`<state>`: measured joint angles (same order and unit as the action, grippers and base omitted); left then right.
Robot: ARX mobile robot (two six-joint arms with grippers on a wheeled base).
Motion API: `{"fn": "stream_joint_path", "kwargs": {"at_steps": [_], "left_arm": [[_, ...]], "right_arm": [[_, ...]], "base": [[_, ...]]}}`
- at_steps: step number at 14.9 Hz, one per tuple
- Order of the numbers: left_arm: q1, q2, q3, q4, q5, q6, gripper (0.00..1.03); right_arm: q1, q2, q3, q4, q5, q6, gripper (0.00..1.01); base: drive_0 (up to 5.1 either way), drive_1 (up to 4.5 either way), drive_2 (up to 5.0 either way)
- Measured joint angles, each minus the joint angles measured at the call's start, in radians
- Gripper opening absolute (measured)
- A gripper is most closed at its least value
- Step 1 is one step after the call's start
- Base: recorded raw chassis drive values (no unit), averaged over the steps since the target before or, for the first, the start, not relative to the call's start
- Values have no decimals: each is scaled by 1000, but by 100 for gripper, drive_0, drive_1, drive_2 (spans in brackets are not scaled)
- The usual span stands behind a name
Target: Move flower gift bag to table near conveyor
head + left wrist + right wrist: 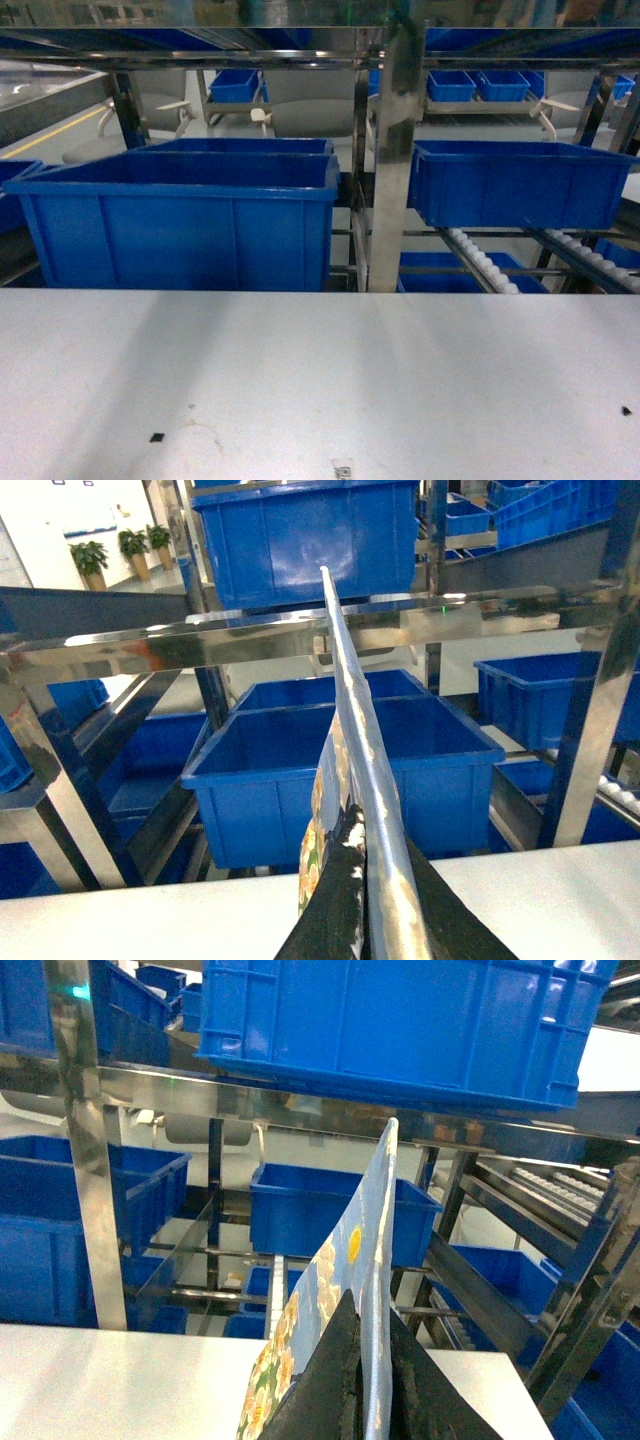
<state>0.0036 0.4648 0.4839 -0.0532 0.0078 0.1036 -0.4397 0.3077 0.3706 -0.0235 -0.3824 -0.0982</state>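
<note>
no readable text, code sticker [342, 468] illegible

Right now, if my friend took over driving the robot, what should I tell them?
Left gripper: fingers shut on the flower gift bag, seen edge-on in the left wrist view.
Right gripper: fingers shut on the flower gift bag too, flower print showing.
The bag is held up in the air by both arms; it does not show in the head view.
The table lies just below, with the conveyor and its blue bins behind.
Done: bag picked up and brought over.
Left: lower it onto the table, open both grippers, pull back.
</note>
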Motion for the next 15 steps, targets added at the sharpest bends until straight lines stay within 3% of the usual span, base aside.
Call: {"fn": "stream_joint_path", "kwargs": {"at_steps": [4, 7, 15], "left_arm": [[1, 3, 0, -3, -3, 0, 2], [-1, -3, 0, -1, 0, 0, 2], [-1, 4, 0, -4, 0, 0, 2]], "right_arm": [[0, 0, 0, 2, -6, 0, 3], [0, -2, 0, 3, -3, 0, 3], [0, 0, 0, 2, -2, 0, 3]], "base": [[0, 0, 0], [-7, 351, -365], [0, -48, 49]]}}
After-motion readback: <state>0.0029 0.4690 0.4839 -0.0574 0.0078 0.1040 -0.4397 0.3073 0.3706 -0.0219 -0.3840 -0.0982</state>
